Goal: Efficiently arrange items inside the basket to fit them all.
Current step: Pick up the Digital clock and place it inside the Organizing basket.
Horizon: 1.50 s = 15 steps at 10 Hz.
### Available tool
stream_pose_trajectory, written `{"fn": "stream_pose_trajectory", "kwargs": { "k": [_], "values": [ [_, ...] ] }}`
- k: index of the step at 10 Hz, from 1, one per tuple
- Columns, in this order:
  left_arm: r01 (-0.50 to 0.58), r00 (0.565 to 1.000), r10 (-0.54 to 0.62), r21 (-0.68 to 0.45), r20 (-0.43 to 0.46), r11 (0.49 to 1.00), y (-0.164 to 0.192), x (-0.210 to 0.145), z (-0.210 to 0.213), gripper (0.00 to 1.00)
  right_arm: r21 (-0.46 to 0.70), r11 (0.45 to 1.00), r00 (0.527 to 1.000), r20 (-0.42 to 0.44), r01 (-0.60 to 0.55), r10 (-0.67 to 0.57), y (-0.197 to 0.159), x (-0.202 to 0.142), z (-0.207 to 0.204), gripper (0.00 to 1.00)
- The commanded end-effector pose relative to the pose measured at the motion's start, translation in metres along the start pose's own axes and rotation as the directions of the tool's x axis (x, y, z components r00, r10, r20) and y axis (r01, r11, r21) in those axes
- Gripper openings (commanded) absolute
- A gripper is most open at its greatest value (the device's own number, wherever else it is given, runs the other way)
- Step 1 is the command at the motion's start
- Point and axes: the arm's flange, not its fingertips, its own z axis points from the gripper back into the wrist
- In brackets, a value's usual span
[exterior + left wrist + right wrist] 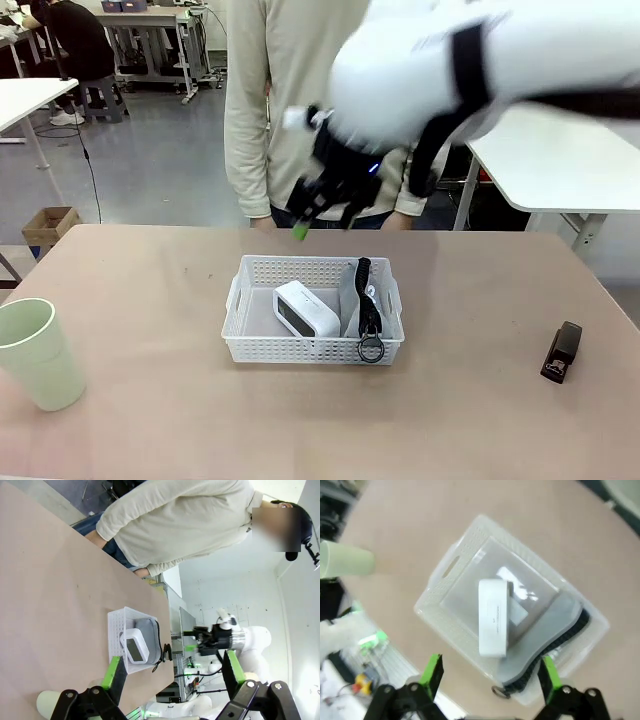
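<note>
- While the basket (300, 350) sits mid-table, bare tabletop (150, 270) lies open all round it. Its far rim stops short of the table's far edge at 12 o'clock, where a person (285, 100) stands.
- Inside, the box (305, 310) lies tilted near the middle, against the pouch (349, 300). The pouch stands on edge along the 3 o'clock wall, and its ring (371, 349) hangs over the near rim at 5 o'clock. Free floor shows at 9 o'clock of the box.
- Cup (35, 352): upright, at 8 o'clock from the basket, well apart, by the near left edge.
- Stapler (561, 352): at 4 o'clock, well apart, near the right edge.
- Right gripper (325, 222): blurred, above the basket's far rim at 12 o'clock, with its arm reaching in from 2 o'clock. It points down at the basket, fingers spread wide and holding nothing.
- Left gripper (171, 672): off to the side above the table, fingers wide apart and empty.
</note>
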Motion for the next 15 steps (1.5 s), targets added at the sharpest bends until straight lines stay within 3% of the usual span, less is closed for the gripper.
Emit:
{"fn": "stream_pose_trajectory", "kwargs": {
  "k": [1, 3, 4, 5, 6, 8, 9, 12, 14, 15],
  "values": [
    [0.018, 1.0, -0.017, -0.024, 0.008, 1.0, -0.001, 0.001, -0.001, 1.0, 0.126, 0.98, 0.987, 0.018, 0.156, -0.16, -0.084, -0.048, 0.057, 1.0],
    [0.018, 1.0, -0.017, -0.024, 0.008, 1.0, -0.001, 0.001, -0.001, 1.0, 0.325, 0.897, 0.94, 0.062, 0.299, -0.335, -0.174, -0.113, 0.116, 1.0],
    [0.018, 1.0, -0.017, -0.024, 0.008, 1.0, -0.001, 0.001, -0.001, 1.0, 0.476, 0.821, 0.921, 0.057, 0.314, -0.385, -0.221, -0.151, 0.138, 1.0],
    [0.018, 1.0, -0.017, -0.024, 0.008, 1.0, -0.001, 0.001, -0.001, 1.0, 0.573, 0.734, 0.869, 0.076, 0.364, -0.489, -0.27, -0.195, 0.154, 1.0],
    [0.018, 1.0, -0.017, -0.024, 0.008, 1.0, -0.001, 0.001, -0.001, 1.0, 0.681, 0.614, 0.792, 0.081, 0.399, -0.605, -0.328, -0.246, 0.162, 1.0],
    [0.018, 1.0, -0.017, -0.024, 0.008, 1.0, -0.001, 0.001, -0.001, 1.0, 0.832, 0.407, 0.676, 0.053, 0.377, -0.735, -0.41, -0.323, 0.153, 1.0],
    [0.018, 1.0, -0.017, -0.024, 0.008, 1.0, -0.001, 0.001, -0.001, 1.0, 0.853, 0.368, 0.625, 0.065, 0.369, -0.778, -0.434, -0.352, 0.143, 1.0],
    [0.018, 1.0, -0.017, -0.024, 0.008, 1.0, -0.001, 0.001, -0.001, 1.0, 0.911, 0.225, 0.568, -0.012, 0.345, -0.823, -0.48, -0.393, 0.096, 1.0],
    [0.018, 1.0, -0.017, -0.024, 0.008, 1.0, -0.001, 0.001, -0.001, 1.0, 0.893, 0.238, 0.551, -0.013, 0.381, -0.835, -0.484, -0.393, 0.082, 1.0],
    [0.018, 1.0, -0.017, -0.024, 0.008, 1.0, -0.001, 0.001, -0.001, 1.0, 0.851, 0.248, 0.521, -0.035, 0.463, -0.853, -0.481, -0.388, 0.083, 1.0]
  ]
}}
